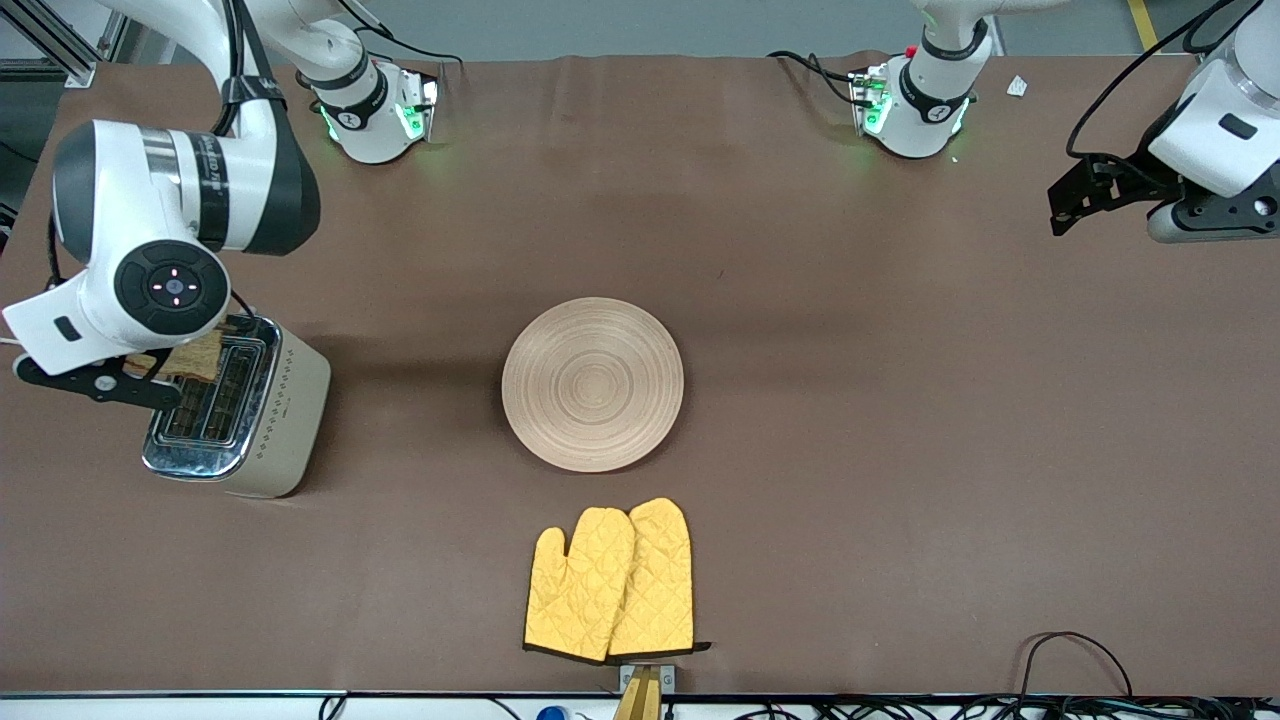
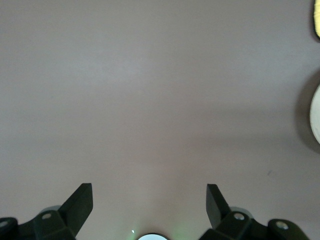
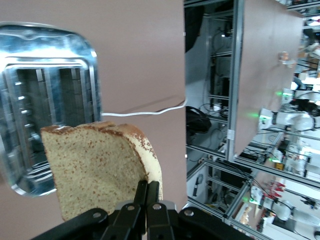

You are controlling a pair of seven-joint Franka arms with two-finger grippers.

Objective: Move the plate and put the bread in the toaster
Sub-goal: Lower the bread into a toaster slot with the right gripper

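Note:
The pale-wood plate [image 1: 593, 385] lies mid-table with nothing on it; its rim [image 2: 316, 120] shows at the edge of the left wrist view. The cream toaster [image 1: 240, 410] with its chrome top [image 3: 45, 100] stands at the right arm's end of the table. My right gripper [image 1: 160, 372] [image 3: 148, 187] hangs over the toaster's slots, shut on one edge of the slice of brown bread [image 1: 198, 355] [image 3: 95, 170]. The slice is tilted and not lined up with the slots. My left gripper [image 1: 1068, 205] [image 2: 149, 192] waits open over bare table at the left arm's end, with nothing between its fingers.
A pair of yellow oven mitts [image 1: 610, 580] lies nearer to the front camera than the plate; a bit of one mitt [image 2: 317, 20] shows in the left wrist view. The toaster's white cord [image 3: 150, 111] runs off the table's edge. A brown cloth [image 1: 850, 400] covers the table.

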